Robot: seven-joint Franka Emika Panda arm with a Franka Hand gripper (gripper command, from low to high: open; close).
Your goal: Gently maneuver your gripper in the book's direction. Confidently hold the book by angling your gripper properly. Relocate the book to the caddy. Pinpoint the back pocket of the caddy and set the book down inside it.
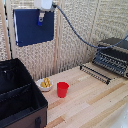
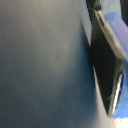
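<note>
My gripper is near the top of the exterior view, shut on the upper edge of the dark navy book. The book hangs flat-faced, high above the table. The black fabric caddy stands low on the exterior view's left, below the book. Its partition walls split it into sections. The back pocket is the long section at its far side. In the wrist view the book's cover fills most of the picture, with a bluish finger against it.
A small red cup stands on the wooden table, next to a white bowl with yellow food. A dark toaster oven with its rack pulled out is on the exterior view's right. A woven screen lines the back.
</note>
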